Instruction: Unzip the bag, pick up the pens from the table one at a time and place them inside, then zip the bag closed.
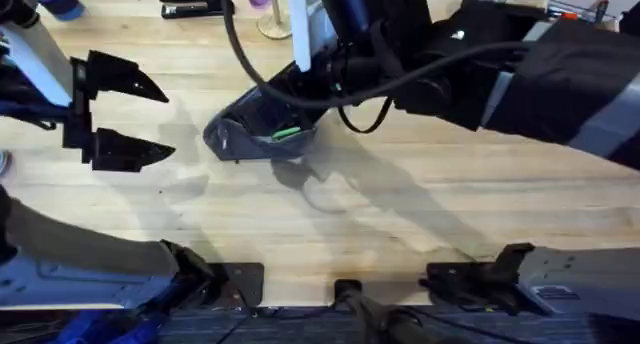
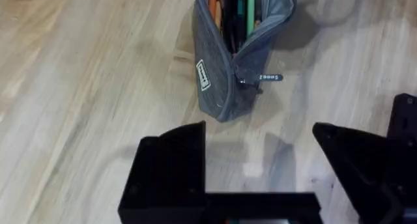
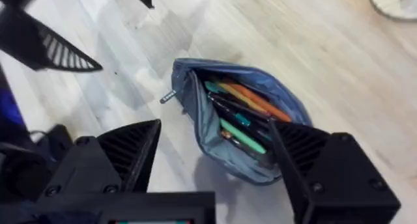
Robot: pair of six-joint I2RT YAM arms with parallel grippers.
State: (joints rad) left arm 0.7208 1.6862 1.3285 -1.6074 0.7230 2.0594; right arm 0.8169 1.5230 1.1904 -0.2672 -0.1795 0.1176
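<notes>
Already, most of the work looks finished.
Bag (image 1: 262,130): lies unzipped on the counter (image 1: 420,204), at about 11 o'clock from the middle of the overhead view, mouth gaping.
Contents: pens (image 3: 242,123) packed inside the open mouth, orange, green and darker ones side by side (which dark ones are the task's pair I cannot tell).
Zipper pull (image 2: 268,77): hangs at the end of the bag nearest the left claw, so the zip is run fully open.
Loose pens: none visible on the bare counter around the bag.
Left claw (image 1: 150,117): spread wide, holding nothing, at 9 o'clock from the bag and apart from it.
Right claw (image 3: 215,152): spread, empty, poised above the open mouth.
Done, by my judgement: unzipping and loading.
Left: zipping the bag closed, which likely means one claw steadying the fabric while the other draws the pull.
</notes>
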